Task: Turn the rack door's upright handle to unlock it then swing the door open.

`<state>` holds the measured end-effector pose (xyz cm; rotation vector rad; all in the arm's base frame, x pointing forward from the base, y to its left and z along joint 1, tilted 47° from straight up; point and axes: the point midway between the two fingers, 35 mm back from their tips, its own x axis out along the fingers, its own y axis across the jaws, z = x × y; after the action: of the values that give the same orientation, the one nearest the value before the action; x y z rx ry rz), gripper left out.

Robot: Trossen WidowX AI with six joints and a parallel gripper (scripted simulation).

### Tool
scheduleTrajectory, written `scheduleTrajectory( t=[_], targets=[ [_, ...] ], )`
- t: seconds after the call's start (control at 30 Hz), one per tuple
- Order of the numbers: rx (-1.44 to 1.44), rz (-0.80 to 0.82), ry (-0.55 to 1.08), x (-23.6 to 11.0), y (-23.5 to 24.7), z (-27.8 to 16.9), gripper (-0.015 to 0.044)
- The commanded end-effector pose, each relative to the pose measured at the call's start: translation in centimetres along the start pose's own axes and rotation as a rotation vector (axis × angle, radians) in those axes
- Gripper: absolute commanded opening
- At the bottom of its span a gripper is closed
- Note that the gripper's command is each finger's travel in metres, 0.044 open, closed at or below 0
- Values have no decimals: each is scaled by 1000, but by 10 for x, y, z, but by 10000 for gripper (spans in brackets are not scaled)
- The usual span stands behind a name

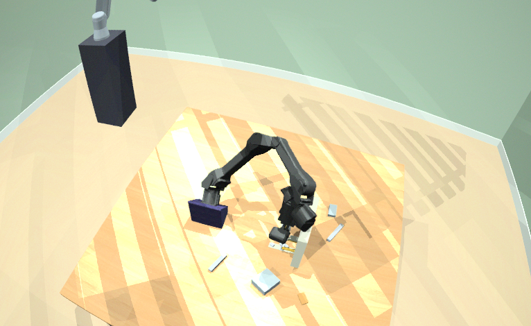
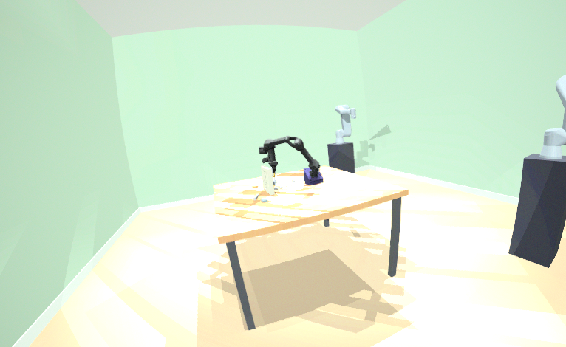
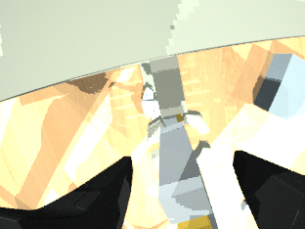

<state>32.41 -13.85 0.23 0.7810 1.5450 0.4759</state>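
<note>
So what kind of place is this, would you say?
Probably a robotics lab or test room: a black arm is mounted on a wooden table, pale robot arms stand on dark pedestals, and the room otherwise has plain green walls.
</note>
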Motion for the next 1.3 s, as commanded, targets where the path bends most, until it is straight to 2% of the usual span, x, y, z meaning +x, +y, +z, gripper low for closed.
scheduleTrajectory(
  t=[0.0,1.1,1.27],
  targets=[
    [-181,3,-3,0,0,1,280],
    [-1815,0,-6,0,0,1,280],
    [-1889,0,-6,0,0,1,280]
  ],
)
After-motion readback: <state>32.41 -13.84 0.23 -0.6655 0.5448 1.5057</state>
